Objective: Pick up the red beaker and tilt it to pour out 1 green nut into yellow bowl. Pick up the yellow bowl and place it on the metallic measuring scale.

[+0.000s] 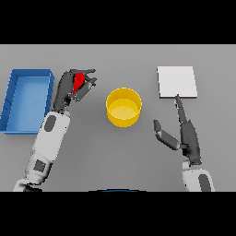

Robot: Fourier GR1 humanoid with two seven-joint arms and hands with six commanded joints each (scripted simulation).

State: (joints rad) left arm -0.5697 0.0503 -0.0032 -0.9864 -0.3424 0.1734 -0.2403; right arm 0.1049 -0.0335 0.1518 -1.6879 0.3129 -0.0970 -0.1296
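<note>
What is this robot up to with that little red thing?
Its left hand is curled round a red beaker, held left of the yellow bowl, not yet over it. No nut shows in the bowl. The right hand rests open just below the metallic measuring scale. A blue bin sits at the far left.

red beaker (79, 81): small red vessel, held off the tabletop inside the curled fingers of the left hand (73, 87), left of the bowl; mostly hidden by the fingers, its tilt unclear.
yellow bowl (123, 107): round, upright, open top, near the middle of the tabletop; empty.
metallic measuring scale (177, 82): flat pale grey square, to the right of the bowl and apart from it, nothing on it.
</note>
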